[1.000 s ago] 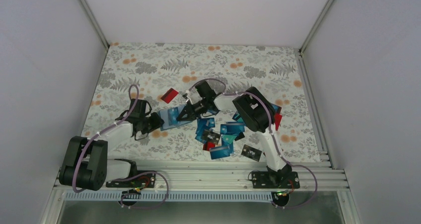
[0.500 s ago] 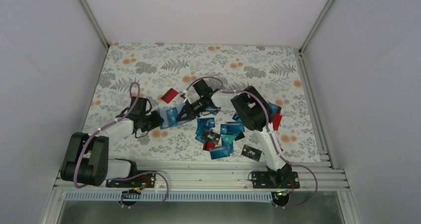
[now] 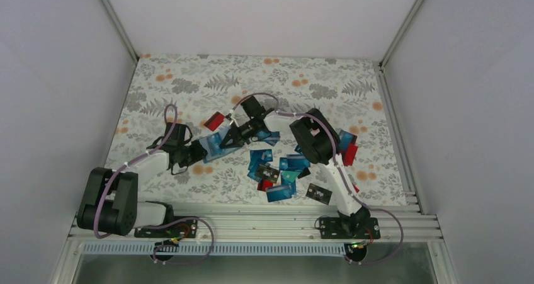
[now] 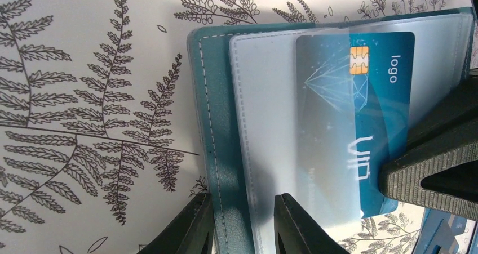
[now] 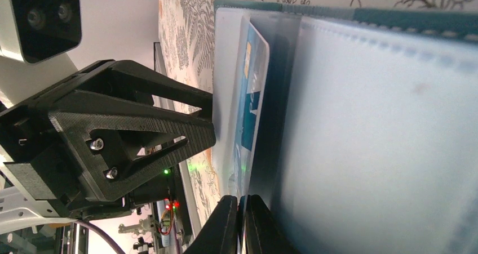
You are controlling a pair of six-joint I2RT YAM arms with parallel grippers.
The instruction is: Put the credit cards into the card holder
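Leftward and a little farther from its base: that is where the right end effector [image 3: 229,138] has gone over the last second. It has closed in on the left end effector [image 3: 200,150], which sits much where it was. Between them, on the fern-and-blossom printed worktop [image 3: 283,76], lies the flat, dull teal, soft card holder [image 3: 216,147], opened out.

The right end effector is fully closed. Its ribbed black fingers [image 4: 434,164] nip one end of a thin, glossy blue plastic credit card [image 4: 361,119] with a gold chip and pale "VIP" and "logo" lettering. Part of that card shows through a frosted, translucent plastic sleeve [image 4: 265,107] inside the holder, while the gripped end stays outside it.

The left end effector's smooth dark fingers stand a little apart and straddle the holder's white-stitched border — one at the outer edge of the teal cover, the other on the sleeve. Whether they clamp the holder or only press on it, I cannot tell.

Seen from the right wrist, the sleeves are layered, milky and slightly hazy, with the teal cover edging them.

Near the right arm, a scatter of loose credit cards [image 3: 277,170] — blue, teal, black and red rectangles — overlap on the worktop. A single red card [image 3: 215,120] lies just beyond the holder.
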